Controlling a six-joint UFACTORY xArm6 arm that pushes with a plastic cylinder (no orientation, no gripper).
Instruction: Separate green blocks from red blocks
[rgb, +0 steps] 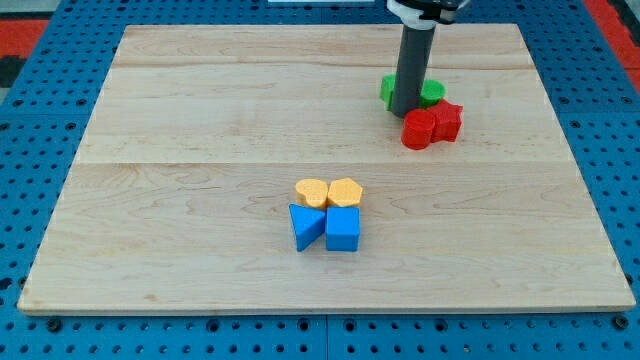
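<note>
My tip (406, 112) stands at the view's upper right, in the middle of a tight cluster of green and red blocks. A green block (387, 90) shows just to the left of the rod and a round green block (432, 93) just to its right; the rod hides part of both. A red cylinder (418, 130) lies right below the tip, touching or nearly touching it. A red star-like block (447, 120) sits beside the cylinder on its right, under the round green block.
Two yellow blocks (312, 192) (345, 192) sit side by side near the board's centre, with a blue triangular block (305, 226) and a blue cube (342, 229) directly below them. The wooden board (200, 120) lies on a blue pegboard.
</note>
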